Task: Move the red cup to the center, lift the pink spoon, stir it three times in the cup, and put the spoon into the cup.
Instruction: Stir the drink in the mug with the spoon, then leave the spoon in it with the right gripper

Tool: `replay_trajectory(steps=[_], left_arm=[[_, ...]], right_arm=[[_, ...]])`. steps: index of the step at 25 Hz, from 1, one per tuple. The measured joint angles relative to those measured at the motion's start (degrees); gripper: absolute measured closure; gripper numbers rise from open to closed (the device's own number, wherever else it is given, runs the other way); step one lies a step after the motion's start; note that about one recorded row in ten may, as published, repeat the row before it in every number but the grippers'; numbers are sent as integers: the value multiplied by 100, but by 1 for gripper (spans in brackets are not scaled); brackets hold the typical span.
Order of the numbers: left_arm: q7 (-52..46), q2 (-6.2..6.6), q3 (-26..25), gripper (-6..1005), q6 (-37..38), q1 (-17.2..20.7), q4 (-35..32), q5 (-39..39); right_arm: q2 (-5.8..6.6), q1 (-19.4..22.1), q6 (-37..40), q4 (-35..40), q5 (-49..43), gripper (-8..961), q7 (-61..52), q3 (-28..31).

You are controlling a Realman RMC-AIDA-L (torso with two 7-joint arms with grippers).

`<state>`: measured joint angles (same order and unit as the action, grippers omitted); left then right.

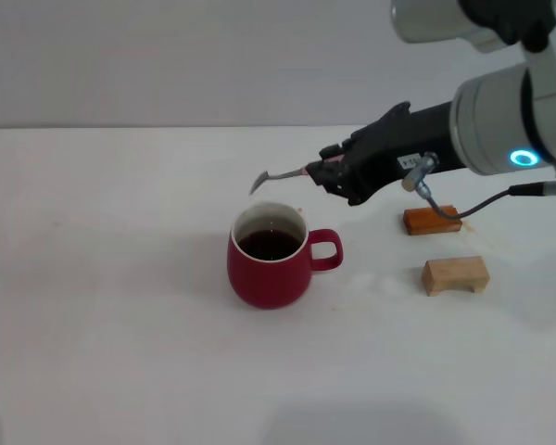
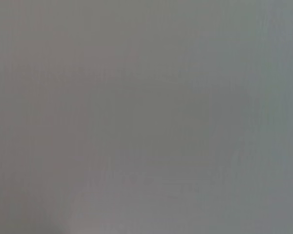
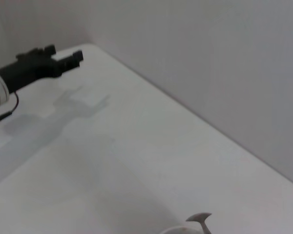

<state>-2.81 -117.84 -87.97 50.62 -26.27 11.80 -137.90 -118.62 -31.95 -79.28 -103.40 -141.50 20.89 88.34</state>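
Right gripper (image 1: 317, 172) clenched on pink spoon (image 1: 276, 175), bowl above red cup (image 1: 270, 256)

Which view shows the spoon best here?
The head view: the spoon shows its bowl and neck, held by the right gripper above the cup. The right wrist view catches only the bowl at the frame edge. The left wrist view shows none of it.

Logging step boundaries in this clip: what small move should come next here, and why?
Probably tip the spoon bowl down and lower it into the red cup. The right end effector holds the pink spoon nearly level above the cup's far rim, its bowl clear of the dark liquid, so stirring looks unstarted. The left end effector hovers far off.
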Motion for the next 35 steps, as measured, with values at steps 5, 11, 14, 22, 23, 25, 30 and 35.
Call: replay_trajectory(steps=[5, 11, 14, 22, 23, 25, 30, 35], left_arm=[[0, -2, 0, 152, 0, -8, 5, 0], [-1, -2, 0, 151, 0, -10, -1, -1], [-3, -2, 0, 151, 0, -10, -2, -1], [-6, -2, 0, 152, -1, -12, 6, 0], [-7, -2, 0, 152, 0, -15, 6, 0], [-8, -2, 0, 152, -1, -22, 7, 0], [-9, -7, 0, 152, -1, -34, 7, 0], [-60, -10, 0, 152, -1, -44, 7, -1]], right_arm=[[-1, -341, -289, 257, 34, 771, 3, 133], [1, -763, -619, 597, 137, 771, 10, 333], [8, -913, -695, 771, 144, 770, 30, 443], [22, -1267, -1011, 1266, 145, 769, 126, 750], [23, -1298, -1061, 1319, 145, 769, 138, 780], [24, -1341, -1126, 1398, 149, 769, 147, 824], [52, -1506, -1210, 1785, 152, 768, 198, 890], [69, -1705, -1195, 2275, 152, 768, 310, 906]])
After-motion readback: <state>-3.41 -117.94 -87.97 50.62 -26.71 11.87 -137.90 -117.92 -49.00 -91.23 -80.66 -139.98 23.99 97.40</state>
